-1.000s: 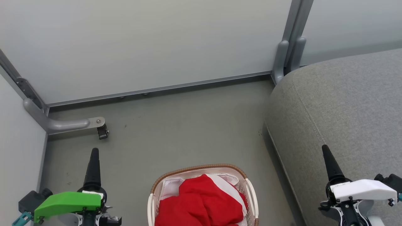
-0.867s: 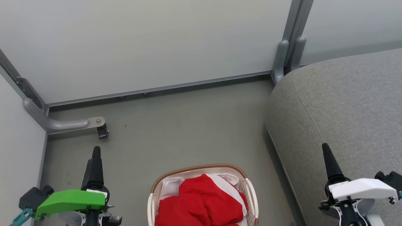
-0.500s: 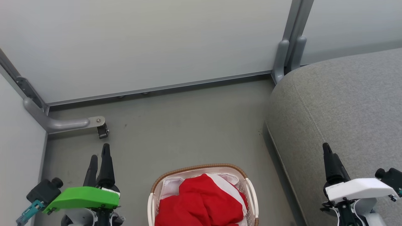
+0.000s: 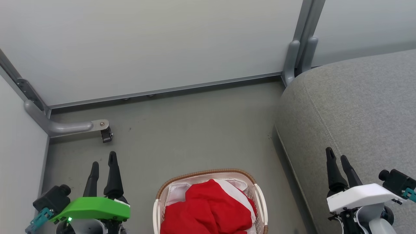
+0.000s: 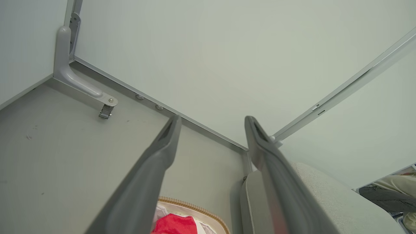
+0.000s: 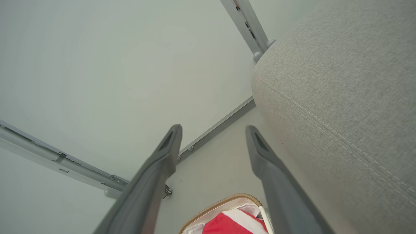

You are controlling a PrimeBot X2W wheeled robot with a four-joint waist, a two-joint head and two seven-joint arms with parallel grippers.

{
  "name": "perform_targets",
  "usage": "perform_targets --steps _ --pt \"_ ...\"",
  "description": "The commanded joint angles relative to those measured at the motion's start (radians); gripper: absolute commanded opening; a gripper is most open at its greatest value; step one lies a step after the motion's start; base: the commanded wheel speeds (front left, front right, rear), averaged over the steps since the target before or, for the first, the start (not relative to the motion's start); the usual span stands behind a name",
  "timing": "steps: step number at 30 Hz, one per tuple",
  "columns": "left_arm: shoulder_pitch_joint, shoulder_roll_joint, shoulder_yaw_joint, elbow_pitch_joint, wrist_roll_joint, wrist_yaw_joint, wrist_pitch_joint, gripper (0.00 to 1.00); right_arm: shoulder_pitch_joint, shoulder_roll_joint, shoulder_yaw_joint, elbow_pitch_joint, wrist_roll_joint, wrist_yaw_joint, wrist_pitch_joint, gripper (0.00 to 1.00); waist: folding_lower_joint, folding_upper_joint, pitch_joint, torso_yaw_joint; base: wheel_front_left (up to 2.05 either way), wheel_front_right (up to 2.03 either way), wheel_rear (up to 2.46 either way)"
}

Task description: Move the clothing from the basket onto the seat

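Note:
The red clothing [image 4: 208, 209] lies heaped in the white basket [image 4: 260, 198] with a brown woven rim, at the bottom middle of the head view; a white stripe shows on its far side. The grey seat [image 4: 357, 107] fills the right side. My left gripper [image 4: 104, 159] is open above the floor, left of the basket, holding nothing. My right gripper [image 4: 338, 154] is open over the seat's near edge, empty. The left wrist view shows the basket [image 5: 195, 208] and clothing [image 5: 174, 226] low between the fingers [image 5: 152, 169]. The right wrist view shows the clothing [image 6: 227, 224], basket [image 6: 224, 200] and seat [image 6: 341, 81].
Pale partition walls close the space behind and on the left, with a grey bracket and foot [image 4: 100, 128] on the floor at left and a grey post [image 4: 300, 48] by the seat's far corner. Bare grey floor [image 4: 195, 130] lies beyond the basket.
Both grippers have turned so that their two fingers now show side by side, apart. The left one has shifted slightly right; the right one slightly left. Basket and clothing are unmoved.

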Motion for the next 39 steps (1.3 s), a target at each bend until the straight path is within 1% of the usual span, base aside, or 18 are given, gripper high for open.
perform_targets --steps 1,10,19,39 --pt "0.002 0.007 -0.004 -0.006 0.035 0.007 -0.011 1.00 -0.011 -0.007 0.002 -0.010 -0.033 0.000 -0.012 1.00 0.0000 0.0000 0.000 0.000 0.00 0.00 0.00" --pt "0.012 0.008 -0.019 0.008 0.134 0.009 -0.035 1.00 -0.010 -0.008 0.011 -0.003 -0.126 0.000 -0.036 1.00 0.0000 0.0000 0.001 0.002 0.00 0.00 0.00" --pt "0.012 0.009 -0.032 0.031 0.215 0.013 -0.059 1.00 -0.009 -0.009 0.031 -0.016 -0.255 0.000 -0.058 1.00 0.0000 0.0000 0.003 0.003 0.00 0.00 0.00" --pt "0.022 0.010 -0.060 0.062 0.368 0.027 -0.101 1.00 -0.001 -0.012 0.051 -0.006 -0.421 0.000 -0.103 1.00 0.0000 0.0000 0.007 0.008 0.00 0.00 0.00"
